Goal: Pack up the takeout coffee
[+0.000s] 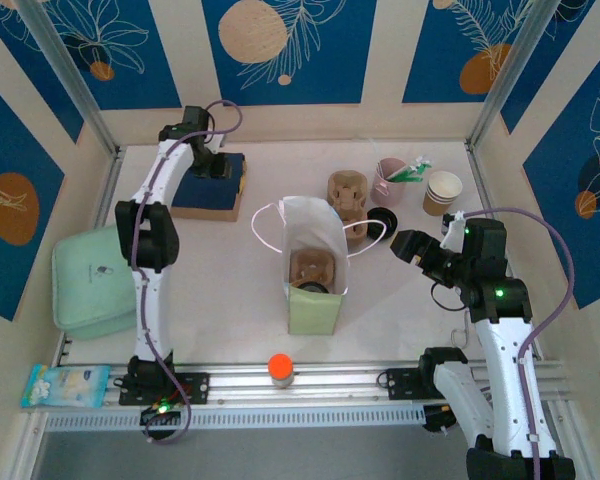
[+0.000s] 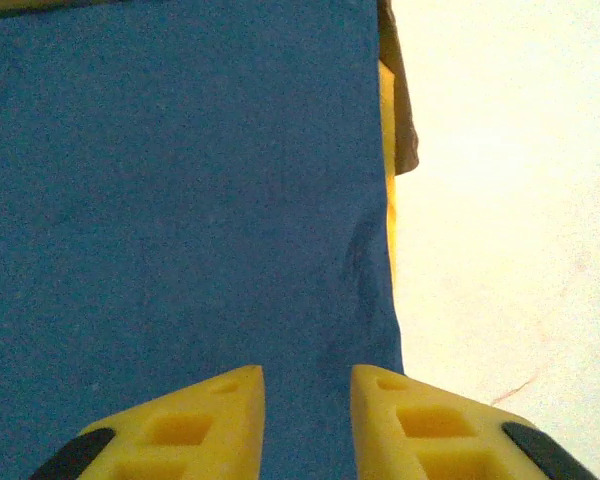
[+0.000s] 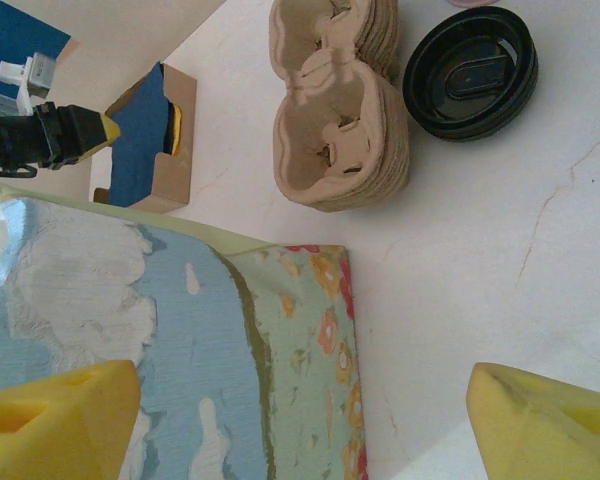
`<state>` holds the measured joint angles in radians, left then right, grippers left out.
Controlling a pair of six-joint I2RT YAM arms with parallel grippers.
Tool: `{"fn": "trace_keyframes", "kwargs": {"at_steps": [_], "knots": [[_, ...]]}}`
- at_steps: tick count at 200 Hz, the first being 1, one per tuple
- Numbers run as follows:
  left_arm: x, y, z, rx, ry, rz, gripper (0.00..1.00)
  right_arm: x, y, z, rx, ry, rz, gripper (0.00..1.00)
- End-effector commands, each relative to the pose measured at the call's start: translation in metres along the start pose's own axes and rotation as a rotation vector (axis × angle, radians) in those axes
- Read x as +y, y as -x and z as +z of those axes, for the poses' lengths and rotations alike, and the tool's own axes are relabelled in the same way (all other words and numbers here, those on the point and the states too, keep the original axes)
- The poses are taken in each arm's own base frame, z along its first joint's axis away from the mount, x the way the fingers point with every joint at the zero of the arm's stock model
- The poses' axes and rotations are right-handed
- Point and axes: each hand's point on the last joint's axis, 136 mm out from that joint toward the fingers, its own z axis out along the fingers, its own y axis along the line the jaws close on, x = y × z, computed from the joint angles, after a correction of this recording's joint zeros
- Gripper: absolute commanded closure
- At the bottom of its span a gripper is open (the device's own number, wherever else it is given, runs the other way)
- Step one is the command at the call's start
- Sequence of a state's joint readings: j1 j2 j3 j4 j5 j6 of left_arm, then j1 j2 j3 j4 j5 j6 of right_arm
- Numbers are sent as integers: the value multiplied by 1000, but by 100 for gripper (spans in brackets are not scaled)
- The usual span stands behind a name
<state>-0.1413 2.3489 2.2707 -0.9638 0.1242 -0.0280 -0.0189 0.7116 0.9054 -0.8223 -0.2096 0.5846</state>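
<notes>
Packing seems partway done: a pulp cup carrier (image 1: 310, 268) already sits in the paper bag (image 1: 313, 310) just left of the right gripper (image 3: 302, 385), whose jaws gape wide and empty, with the paper coffee cup (image 1: 442, 192) beyond it. The left gripper (image 2: 307, 385), jaws narrowly parted on nothing, hovers directly above a blue napkin stack (image 2: 180, 200); pinching the top sheet likely comes next.

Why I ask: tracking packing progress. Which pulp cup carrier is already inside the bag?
The lone carrier down in the open bag; the other carriers sit stacked outside, behind it.
</notes>
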Motion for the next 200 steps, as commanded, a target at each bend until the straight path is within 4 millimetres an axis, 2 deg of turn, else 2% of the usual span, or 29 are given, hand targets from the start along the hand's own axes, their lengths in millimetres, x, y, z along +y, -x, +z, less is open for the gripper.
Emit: {"fn": "trace_keyframes", "kwargs": {"at_steps": [1,34,79,126,165,200], "knots": [[-19,-11,21,45,-7,52,68,0,-1,3,6,8,3,15],[-32,-18,36,80,30,114,67,-1,-1,2,5,0,-3,15],[-32,-25,49,114,84,152,67,-2,-2,2,7,-5,-4,15],[-22,-25,49,116,147,167,74,-4,-4,2,6,-12,-4,15],[-12,-19,40,95,212,167,72,-4,-4,3,6,-7,-3,15],[-13,-17,40,87,209,166,71,-3,-3,3,4,-6,-3,15]]}}
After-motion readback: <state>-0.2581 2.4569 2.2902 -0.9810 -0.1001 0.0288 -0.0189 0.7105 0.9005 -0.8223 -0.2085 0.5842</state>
